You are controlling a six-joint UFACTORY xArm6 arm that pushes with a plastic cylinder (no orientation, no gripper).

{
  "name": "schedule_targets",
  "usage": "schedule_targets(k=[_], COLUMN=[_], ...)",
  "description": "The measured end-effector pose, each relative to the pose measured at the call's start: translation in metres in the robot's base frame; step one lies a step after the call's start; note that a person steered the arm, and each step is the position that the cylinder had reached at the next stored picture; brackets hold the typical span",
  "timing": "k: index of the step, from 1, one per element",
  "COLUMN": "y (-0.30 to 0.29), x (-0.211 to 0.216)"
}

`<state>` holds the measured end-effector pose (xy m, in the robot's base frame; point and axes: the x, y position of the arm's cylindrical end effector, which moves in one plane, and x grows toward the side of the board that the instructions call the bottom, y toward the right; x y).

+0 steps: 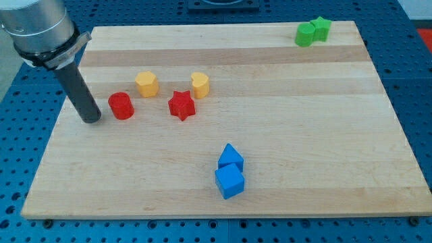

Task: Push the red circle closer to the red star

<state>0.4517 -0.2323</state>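
The red circle (121,106) lies on the wooden board at the view's left. The red star (181,105) lies to its right, with a gap about one block wide between them. My tip (91,119) rests on the board just left of the red circle, a small gap apart from it. The dark rod rises from the tip toward the view's upper left.
A yellow hexagon (146,84) and a yellow heart (199,85) lie above the red pair. Two blue blocks (230,171) touch near the bottom middle. Two green blocks (313,31) sit at the top right corner. The board's left edge (50,145) is near my tip.
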Motion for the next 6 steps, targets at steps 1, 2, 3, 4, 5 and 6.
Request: schedule_targets(k=[1, 2, 3, 4, 5, 6], y=[0.035, 0.055, 0.039, 0.013, 0.01, 0.02], x=[0.0, -0.006, -0.006, -0.012, -0.028, -0.042])
